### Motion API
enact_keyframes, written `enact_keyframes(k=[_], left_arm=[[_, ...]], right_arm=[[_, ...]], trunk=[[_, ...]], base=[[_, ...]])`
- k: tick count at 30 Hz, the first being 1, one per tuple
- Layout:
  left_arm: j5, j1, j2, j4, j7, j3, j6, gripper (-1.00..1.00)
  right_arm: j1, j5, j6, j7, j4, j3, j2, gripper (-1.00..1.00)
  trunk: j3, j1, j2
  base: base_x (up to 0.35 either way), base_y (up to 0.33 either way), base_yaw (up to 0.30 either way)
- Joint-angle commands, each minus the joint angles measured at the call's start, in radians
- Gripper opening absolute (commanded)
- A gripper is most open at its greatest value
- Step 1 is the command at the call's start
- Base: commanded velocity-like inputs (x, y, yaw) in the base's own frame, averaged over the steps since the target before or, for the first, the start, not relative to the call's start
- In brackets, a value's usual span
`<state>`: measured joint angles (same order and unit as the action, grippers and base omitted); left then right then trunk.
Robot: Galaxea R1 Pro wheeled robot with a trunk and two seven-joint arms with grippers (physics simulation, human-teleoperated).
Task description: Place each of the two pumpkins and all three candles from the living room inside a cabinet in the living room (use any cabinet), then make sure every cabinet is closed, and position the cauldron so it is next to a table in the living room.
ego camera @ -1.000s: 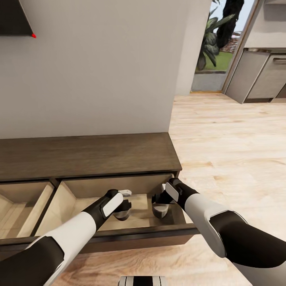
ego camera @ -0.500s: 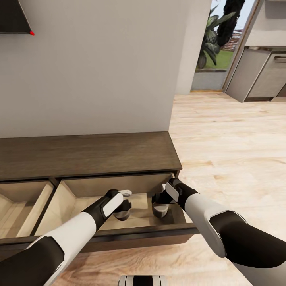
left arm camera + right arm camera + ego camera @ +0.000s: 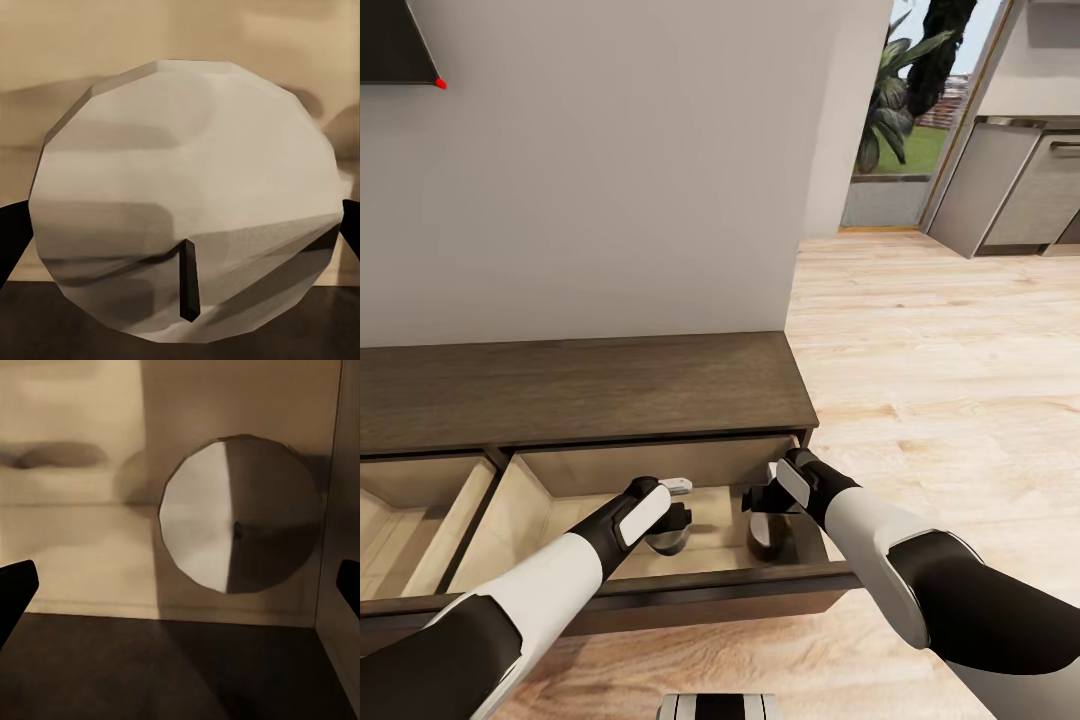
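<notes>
The long dark-brown cabinet (image 3: 580,390) stands against the wall with its right drawer (image 3: 530,505) pulled out, pale beige inside. Both grippers reach down into that drawer. My left gripper (image 3: 672,530) is shut on a pale round candle (image 3: 665,543); in the left wrist view the candle's top (image 3: 184,187) with its dark wick sits close between the fingers. My right gripper (image 3: 758,500) is open above a second candle (image 3: 770,540), which stands on the drawer floor in the right corner; in the right wrist view this candle (image 3: 240,532) lies apart from the spread fingers. Pumpkins, cauldron and table are out of view.
A second drawer (image 3: 410,520) stands open to the left. The white wall rises right behind the cabinet, with a dark screen corner (image 3: 395,45) at upper left. Wooden floor (image 3: 940,380) spreads to the right toward a glass door with plants and grey kitchen units (image 3: 1020,190).
My right gripper has opened and its candle has dropped a little onto the drawer floor. The left gripper and its candle have stayed put.
</notes>
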<state>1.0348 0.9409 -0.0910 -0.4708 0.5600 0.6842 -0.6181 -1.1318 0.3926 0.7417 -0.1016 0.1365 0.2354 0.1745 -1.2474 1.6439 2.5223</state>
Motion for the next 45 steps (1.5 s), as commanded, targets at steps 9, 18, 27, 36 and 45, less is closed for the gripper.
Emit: enact_keyframes(k=[9,18,27,36,45], left_arm=[[0.008,0.0,0.001,-0.002,0.008,0.007,-0.002,-1.0],[0.008,0.0,0.001,-0.002,0.008,0.006,-0.002,-1.0],[0.008,0.001,0.002,-0.002,0.008,0.004,-0.002,1.0],[0.008,0.001,0.001,-0.001,0.008,0.003,-0.003,1.0],[0.011,0.001,0.003,0.004,-0.058,0.003,-0.005,1.0]], right_arm=[[0.0,0.011,0.002,-0.008,0.002,0.005,0.0,1.0],[0.0,0.011,-0.001,-0.007,0.001,0.005,0.0,1.0],[0.0,0.011,-0.001,-0.007,0.001,0.005,0.0,1.0],[0.0,0.011,-0.001,-0.007,0.001,0.005,0.0,1.0],[0.0,0.011,-0.001,-0.007,0.002,0.005,0.0,1.0]], trunk=[[-0.001,0.0,0.0],[-0.001,0.0,0.0],[-0.001,0.0,0.0],[-0.001,0.0,0.0],[-0.001,0.0,0.0]], base=[[0.0,0.0,0.0],[0.0,0.0,0.0],[0.0,0.0,0.0],[0.0,0.0,0.0],[0.0,0.0,0.0]])
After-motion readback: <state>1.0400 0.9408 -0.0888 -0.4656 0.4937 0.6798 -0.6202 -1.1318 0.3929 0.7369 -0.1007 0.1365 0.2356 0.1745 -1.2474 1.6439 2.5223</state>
